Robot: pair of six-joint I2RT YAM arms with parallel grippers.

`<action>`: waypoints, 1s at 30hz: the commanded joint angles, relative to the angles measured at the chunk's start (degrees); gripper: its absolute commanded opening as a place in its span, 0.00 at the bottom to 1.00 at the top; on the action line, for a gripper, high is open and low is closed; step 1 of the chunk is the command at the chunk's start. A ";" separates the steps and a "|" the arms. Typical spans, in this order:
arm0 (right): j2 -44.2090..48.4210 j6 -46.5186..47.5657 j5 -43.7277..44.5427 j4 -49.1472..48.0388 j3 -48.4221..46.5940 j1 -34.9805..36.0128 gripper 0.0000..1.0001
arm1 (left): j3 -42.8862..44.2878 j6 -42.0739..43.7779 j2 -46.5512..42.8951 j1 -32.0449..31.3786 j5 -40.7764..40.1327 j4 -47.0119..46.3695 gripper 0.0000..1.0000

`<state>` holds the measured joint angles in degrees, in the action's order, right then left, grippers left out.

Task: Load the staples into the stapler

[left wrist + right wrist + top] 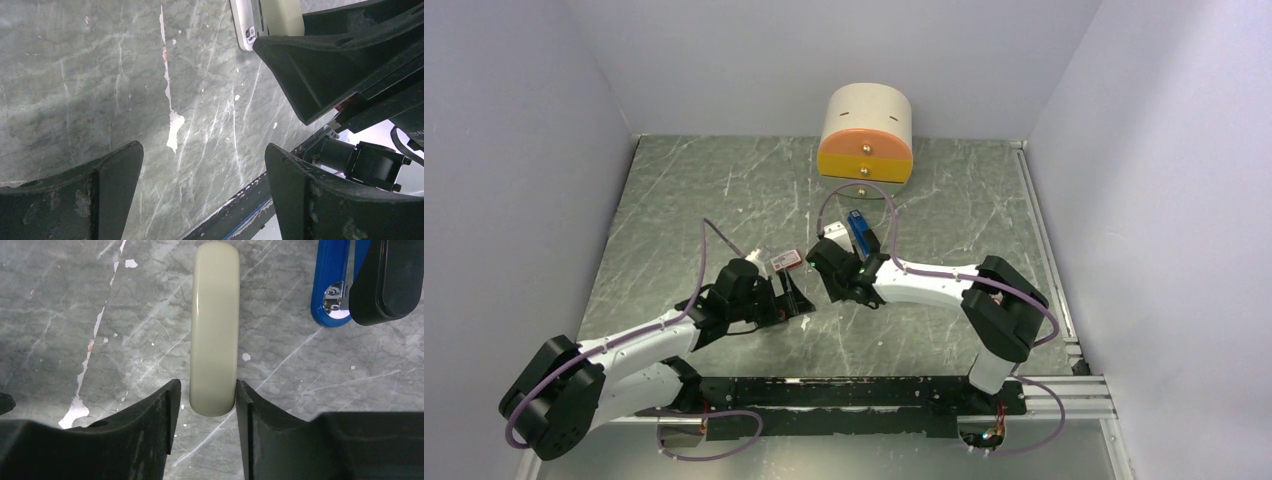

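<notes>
The left claw [202,147] gapes over the veined stone table [75,75]; the right claw [207,382], apart, straddles a smooth cream bar [212,315] near a blue stapler [330,285]

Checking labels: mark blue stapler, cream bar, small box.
blue stapler [325,270]: right wrist view, blue arm.
cream bar [212,330]: right wrist view, top face.
small box [786,263]: top external view, top face.
</notes>
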<state>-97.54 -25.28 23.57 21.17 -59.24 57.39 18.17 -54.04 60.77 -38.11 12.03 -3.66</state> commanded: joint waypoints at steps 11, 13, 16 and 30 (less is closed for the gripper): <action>5.90 -4.66 -3.24 -1.38 0.56 0.01 0.17 | -1.71 -1.70 -1.10 -1.27 -2.62 -8.54 0.92; 8.22 -7.94 -4.74 -1.47 1.56 -0.05 0.16 | -2.83 -2.34 -1.14 -1.63 -2.98 -12.65 0.92; 10.89 -13.61 -6.25 -1.92 3.11 -0.15 0.13 | -2.23 -1.61 0.60 -2.61 -3.90 -15.65 0.87; 17.56 -21.30 -14.78 -2.31 6.62 -2.47 0.12 | -2.08 2.87 8.17 -7.90 -7.97 -28.23 0.52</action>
<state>-82.61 -44.14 12.08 20.03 -52.86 55.92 16.49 -53.04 68.47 -44.49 6.87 -22.04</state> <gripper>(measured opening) 0.356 0.535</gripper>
